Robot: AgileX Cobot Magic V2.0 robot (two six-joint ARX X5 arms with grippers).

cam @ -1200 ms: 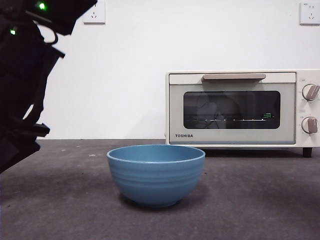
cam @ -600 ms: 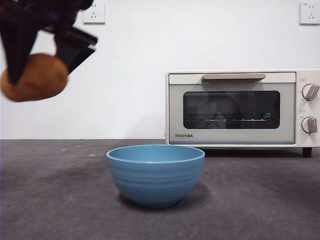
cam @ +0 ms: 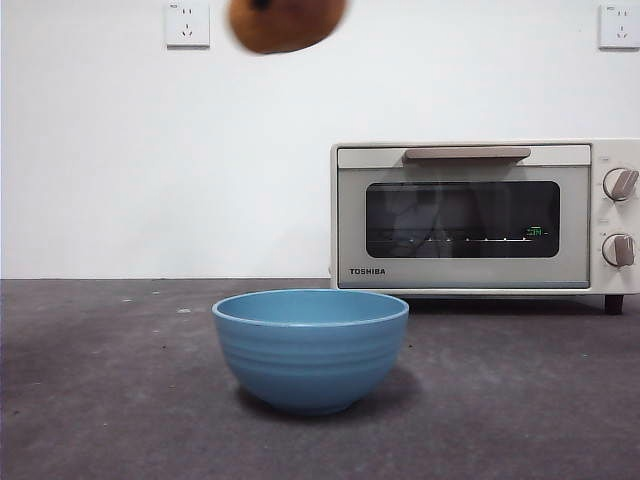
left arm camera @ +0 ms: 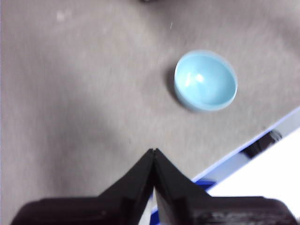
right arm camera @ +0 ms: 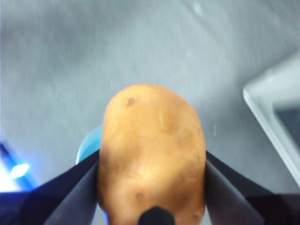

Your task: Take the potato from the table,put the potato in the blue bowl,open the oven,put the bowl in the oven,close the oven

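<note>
The orange-brown potato (right arm camera: 152, 154) is clamped between the jaws of my right gripper (right arm camera: 152, 176), which is shut on it. In the front view the potato (cam: 285, 25) hangs at the top edge, high above the blue bowl (cam: 311, 348) and a little to its left. The bowl stands empty on the dark grey table (cam: 100, 380); only a sliver of it (right arm camera: 89, 143) peeks out behind the potato in the right wrist view. My left gripper (left arm camera: 153, 152) is shut on nothing, high over the table, with the bowl (left arm camera: 205, 80) well ahead of it. The oven (cam: 470, 215) stands closed behind the bowl.
A corner of the oven (right arm camera: 276, 117) shows beside the potato in the right wrist view. The table's edge (left arm camera: 243, 150) runs close to the left gripper. Two wall sockets (cam: 188, 22) sit high on the white wall.
The potato has risen and moved right, from the far left to above the bowl. The dark arm that filled the left side has gone up out of the front view.
</note>
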